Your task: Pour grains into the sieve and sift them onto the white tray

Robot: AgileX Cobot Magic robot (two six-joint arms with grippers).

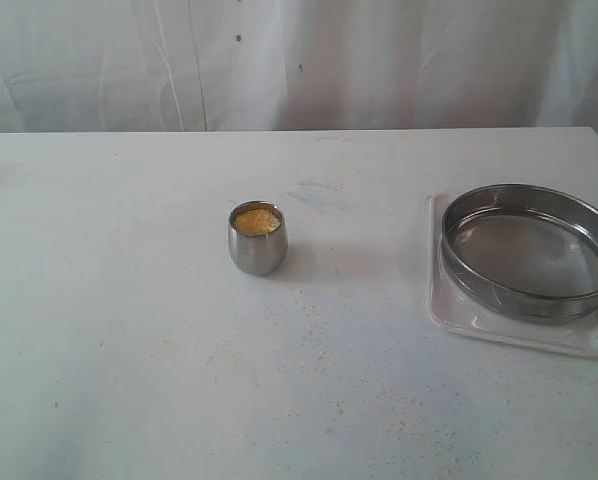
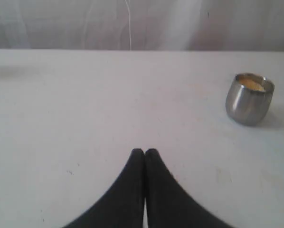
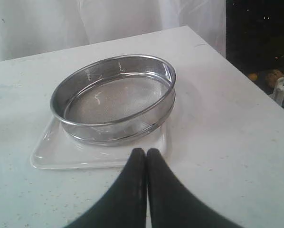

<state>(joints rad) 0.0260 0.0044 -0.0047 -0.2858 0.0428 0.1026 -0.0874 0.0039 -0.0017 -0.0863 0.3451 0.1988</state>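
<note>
A small rounded steel cup (image 1: 257,240) stands upright in the middle of the table, filled with golden-yellow grains (image 1: 256,221). In the left wrist view the same cup (image 2: 249,98) is off to one side, well apart from my left gripper (image 2: 145,152), whose black fingers are pressed together on nothing. The sieve (image 1: 531,250) rests on the white tray (image 1: 459,318) at the right, its mesh bare. My right gripper (image 3: 146,151) is shut and empty, just short of the tray (image 3: 56,151) and the sieve (image 3: 114,97). Neither gripper appears in the exterior view.
The table top (image 1: 129,350) is white with fine specks scattered over its front part. A white curtain (image 1: 299,60) hangs behind the far edge. The table's right edge (image 3: 256,90) runs close to the tray, with a dark drop beyond it.
</note>
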